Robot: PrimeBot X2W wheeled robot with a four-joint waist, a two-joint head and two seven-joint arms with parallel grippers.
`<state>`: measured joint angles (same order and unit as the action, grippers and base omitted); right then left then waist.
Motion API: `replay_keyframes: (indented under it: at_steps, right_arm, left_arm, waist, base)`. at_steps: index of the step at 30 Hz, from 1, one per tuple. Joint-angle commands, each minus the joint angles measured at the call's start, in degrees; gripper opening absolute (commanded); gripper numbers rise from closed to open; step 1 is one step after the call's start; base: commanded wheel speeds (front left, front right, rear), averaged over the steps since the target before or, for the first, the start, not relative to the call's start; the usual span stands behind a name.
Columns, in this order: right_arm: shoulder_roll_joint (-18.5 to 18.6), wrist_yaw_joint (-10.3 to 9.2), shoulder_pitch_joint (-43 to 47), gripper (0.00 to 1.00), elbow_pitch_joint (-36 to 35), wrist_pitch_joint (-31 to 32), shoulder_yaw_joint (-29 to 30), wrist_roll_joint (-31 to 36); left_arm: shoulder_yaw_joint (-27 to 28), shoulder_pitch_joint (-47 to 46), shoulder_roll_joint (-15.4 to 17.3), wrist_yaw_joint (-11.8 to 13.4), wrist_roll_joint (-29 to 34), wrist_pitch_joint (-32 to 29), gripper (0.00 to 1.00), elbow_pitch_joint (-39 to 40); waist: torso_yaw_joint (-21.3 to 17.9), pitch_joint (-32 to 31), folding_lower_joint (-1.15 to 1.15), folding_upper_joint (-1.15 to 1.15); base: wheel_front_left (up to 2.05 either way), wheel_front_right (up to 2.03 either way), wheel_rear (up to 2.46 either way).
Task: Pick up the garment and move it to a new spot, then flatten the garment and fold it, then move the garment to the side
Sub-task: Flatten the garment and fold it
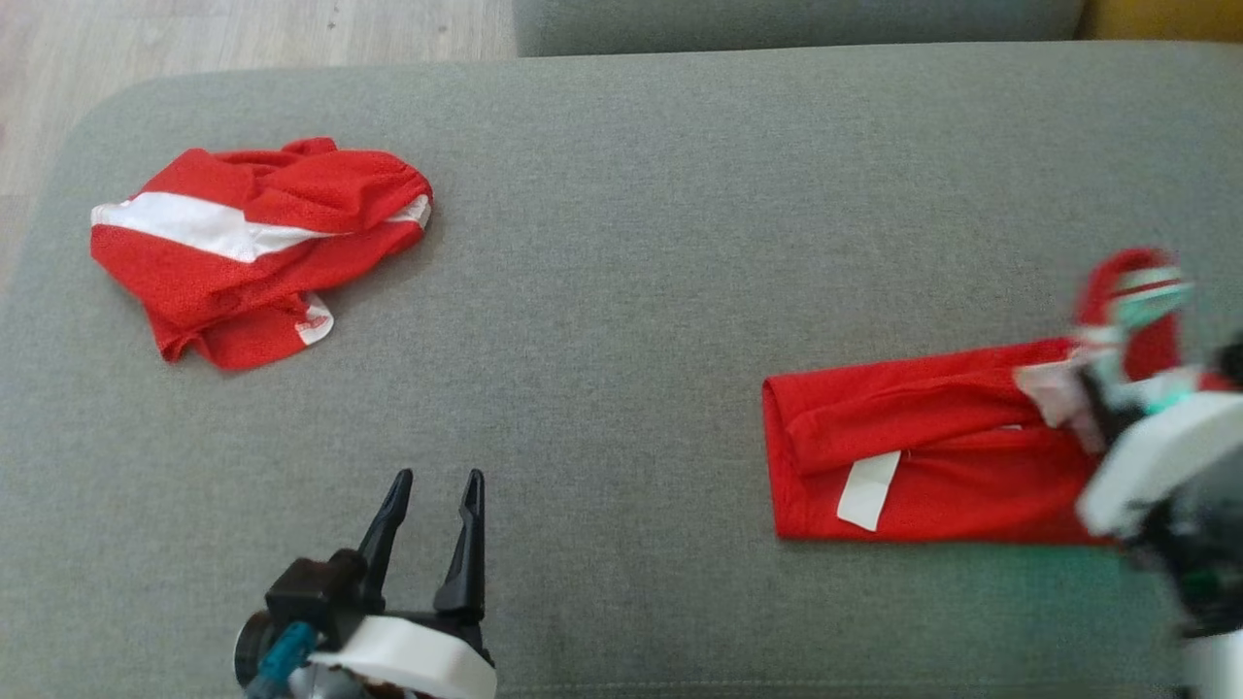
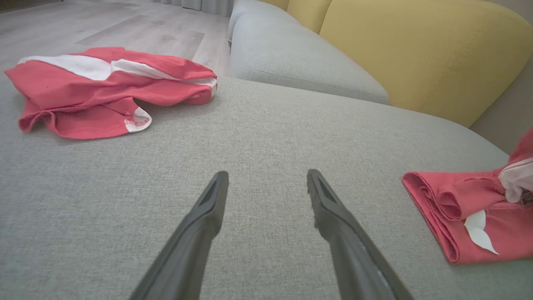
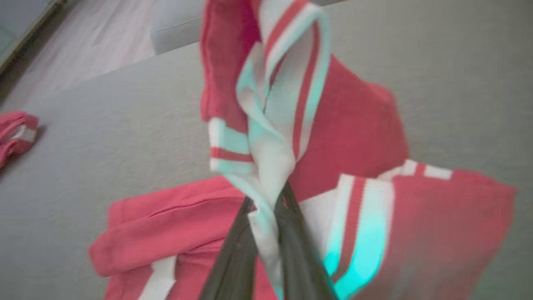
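Head view: grey sofa seat (image 1: 621, 320) carries everything. On the robot's right lies the red garment (image 1: 923, 466), folded into a long strip with a white tag (image 1: 867, 490) facing up. Its striped end is raised off the seat, clamped between the closed fingers of the right gripper (image 3: 266, 200); that area is blurred. Far left, a second red garment (image 1: 252, 243) sits crumpled. Near the front, the left gripper (image 1: 439, 478) has its fingers spread, holding nothing.

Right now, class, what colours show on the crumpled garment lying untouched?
The crumpled garment is red with a broad white band, clearest in the head view.
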<state>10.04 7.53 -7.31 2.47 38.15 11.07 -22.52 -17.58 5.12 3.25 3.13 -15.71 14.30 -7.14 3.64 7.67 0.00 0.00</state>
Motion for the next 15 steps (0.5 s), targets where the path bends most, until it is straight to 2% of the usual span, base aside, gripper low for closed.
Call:
replay_keyframes:
  at_steps: [1, 5, 15]
  right_arm:
    - [-1.9, -0.04, -0.5, 0.0, -3.0, -0.7, -3.0, 0.4]
    - [-6.0, -0.04, 0.2, 0.0, -3.0, -2.8, -7.5, 0.6]
    - [-7.1, -0.04, 1.7, 0.0, 1.6, -7.7, -14.2, -1.8]
  left_arm:
    - [1.9, -1.8, -0.4, 0.7, -0.4, 0.7, 1.0, 1.5]
    - [1.3, -1.9, -0.4, 0.8, -0.4, 0.7, 1.0, 0.8]
    - [0.9, -1.9, -0.4, 1.0, -0.6, 0.7, 1.0, 0.1]
  waist:
    - [-0.1, 0.0, 0.0, 0.0]
    - [-0.1, 0.0, 0.0, 0.0]
    - [-0.4, 0.1, 0.0, 0.0]
  base:
    - [0.0, 0.0, 0.0]
    - [0.0, 0.0, 0.0]
    - [0.0, 0.0, 0.0]
